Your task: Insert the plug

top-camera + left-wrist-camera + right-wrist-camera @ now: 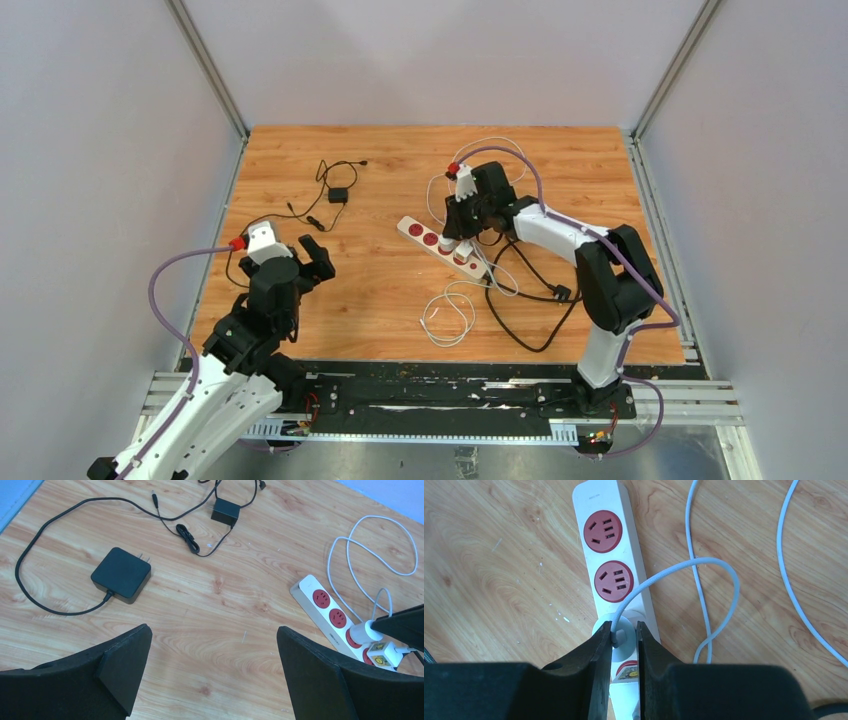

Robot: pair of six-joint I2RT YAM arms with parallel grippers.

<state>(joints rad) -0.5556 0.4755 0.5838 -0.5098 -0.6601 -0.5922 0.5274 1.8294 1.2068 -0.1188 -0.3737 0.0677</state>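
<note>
A white power strip (606,510) with red sockets lies on the wooden table, also in the top view (425,237) and the left wrist view (312,600). My right gripper (623,630) is shut on a round white plug (620,636) with a white cable, held upright at the strip's third socket (362,631). The plug's prongs are hidden, so I cannot tell how deep it sits. The two sockets beyond it are free. My left gripper (212,640) is open and empty above bare table at the left (300,262).
A white cube charger (382,652) sits in the strip's fourth socket. A black adapter (121,574) and a smaller black adapter (225,511) with thin cables lie at the far left. White cable loops (447,315) and a black cable (530,320) lie near the strip.
</note>
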